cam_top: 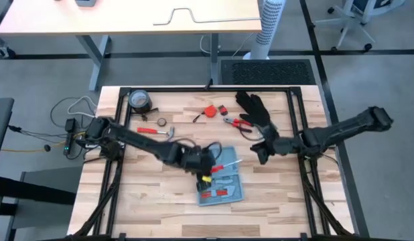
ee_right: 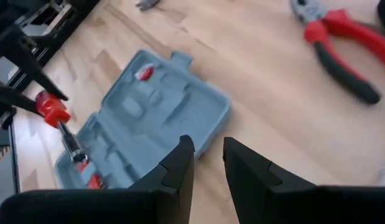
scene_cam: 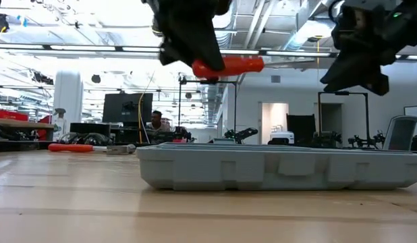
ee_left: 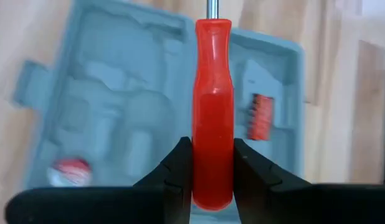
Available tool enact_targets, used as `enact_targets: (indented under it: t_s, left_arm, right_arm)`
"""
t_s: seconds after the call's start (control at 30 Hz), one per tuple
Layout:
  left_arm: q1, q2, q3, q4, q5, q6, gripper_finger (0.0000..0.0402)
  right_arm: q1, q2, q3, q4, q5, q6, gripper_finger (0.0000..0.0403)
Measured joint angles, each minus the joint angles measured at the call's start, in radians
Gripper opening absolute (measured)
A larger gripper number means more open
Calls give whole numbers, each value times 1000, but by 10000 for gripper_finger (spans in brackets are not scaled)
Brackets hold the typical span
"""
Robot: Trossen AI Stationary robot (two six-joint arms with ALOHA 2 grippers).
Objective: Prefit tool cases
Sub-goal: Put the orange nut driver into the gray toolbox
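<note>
From my overhead feed the light-blue tool case (cam_top: pixel 222 185) lies open and flat on the wooden table (cam_top: pixel 153 207), toward the near edge and a little right of centre. My left gripper (cam_top: pixel 208 167) sits just over the case's upper left corner, its fingers (ee_left: pixel 180 168) pinched on a red-handled screwdriver (ee_left: pixel 212 106); the wrist camera looks straight down the handle at the moulded slots, with a small red bit holder (ee_left: pixel 261 117) in one compartment beside it. In the table-level view the screwdriver (scene_cam: pixel 229 66) hangs clear above the case (scene_cam: pixel 279 167), not touching it. My right gripper (cam_top: pixel 259 152) hovers off the case's upper right, apart from it, near the black glove (cam_top: pixel 254 107); its fingers (ee_right: pixel 180 165) stand a narrow gap apart and hold nothing. From that wrist I see the case (ee_right: pixel 149 124) ahead and red-handled pliers (ee_right: pixel 336 40) on the bare wood farther off.
</note>
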Motion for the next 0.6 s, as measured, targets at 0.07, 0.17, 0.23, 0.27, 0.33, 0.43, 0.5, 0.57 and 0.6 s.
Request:
enact_targets:
  t_s: [0.07,0.17,0.23,0.27,0.33,0.43,0.5,0.57,0.6]
  left_arm:
    - [-48,10,0,7,-13,-81,70]
    - [-113,65,1,55,-11,-161,70]
    - [-146,112,-1,111,26,-194,70]
    - [-162,131,-1,139,42,-208,70]
    - [-186,164,0,174,87,-236,70]
    - [-204,199,0,175,112,-268,70]
    - [-207,199,-1,164,124,-275,70]
    - [-207,194,2,155,128,-286,70]
    - [-207,193,2,145,128,-291,70]
  right_arm:
    - [56,25,-4,14,38,35,96]
    - [118,79,-4,53,61,60,96]
    - [139,116,-4,93,63,63,96]
    - [148,131,-4,108,63,66,96]
    - [160,166,-4,137,63,88,96]
    - [175,205,-4,177,63,95,96]
    - [182,225,-3,196,61,96,96]
    - [188,241,-4,215,60,97,96]
    - [190,248,-4,222,59,97,96]
